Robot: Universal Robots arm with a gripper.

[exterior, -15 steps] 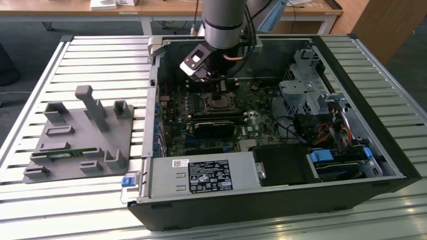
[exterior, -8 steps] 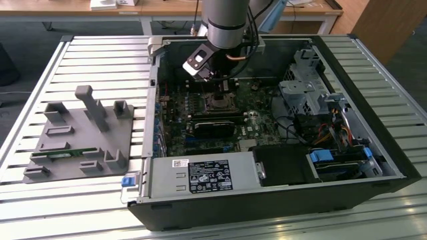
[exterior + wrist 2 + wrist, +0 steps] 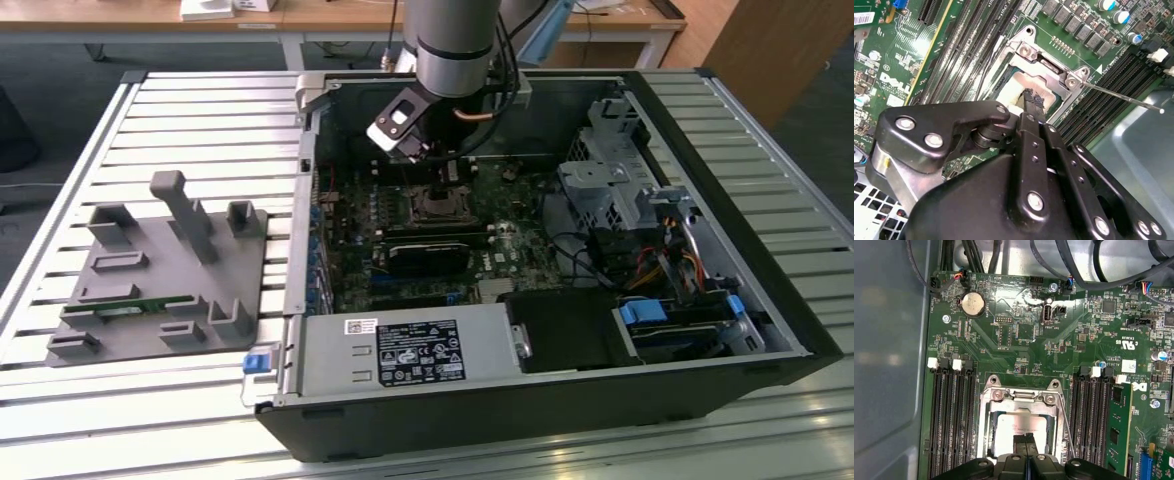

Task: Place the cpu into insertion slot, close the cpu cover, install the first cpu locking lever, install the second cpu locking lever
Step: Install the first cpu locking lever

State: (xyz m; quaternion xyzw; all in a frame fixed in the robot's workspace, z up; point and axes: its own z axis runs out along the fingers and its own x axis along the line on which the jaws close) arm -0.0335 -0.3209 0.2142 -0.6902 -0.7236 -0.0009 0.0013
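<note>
Here, I hold the clenched, empty black gripper (image 3: 1026,442) on the silvery-beige square cpu (image 3: 1016,421), mid green circuit board (image 3: 1019,342), apparently seating it.

The exterior view looks down into the open black case (image 3: 534,420). Both wrist views, close above, share the silvery square cpu cover (image 3: 1051,64) (image 3: 1019,396).

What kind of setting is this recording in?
Probably a robotics lab or workshop: an open desktop computer case lies on a slatted metal table, a grey fixture plate sits beside it, and wooden desks stand behind.
</note>
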